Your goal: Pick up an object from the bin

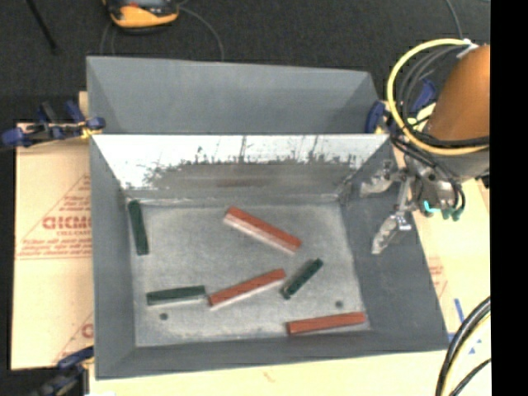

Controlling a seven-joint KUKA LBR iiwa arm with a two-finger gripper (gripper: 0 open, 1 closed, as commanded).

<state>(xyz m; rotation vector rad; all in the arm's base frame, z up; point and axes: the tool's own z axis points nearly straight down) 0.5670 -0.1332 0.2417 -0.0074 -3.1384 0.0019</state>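
My gripper (375,211) hangs over the sloped right wall of the bin, open, with nothing between its fingers. Nearest to it on the bin floor is a short dark green bar (301,278), lying at a slant to the lower left of the gripper. A red bar (262,229) lies diagonally in the middle of the floor, to the gripper's left. Another red bar (325,323) lies along the front edge, below the gripper. The gripper touches none of them.
A pale red bar (246,289) lies slanted at the centre front, and a dark green bar (176,295) lies left of it. One more green bar (137,227) lies along the left wall. The arm enters from the right, carrying an orange cover and yellow cables.
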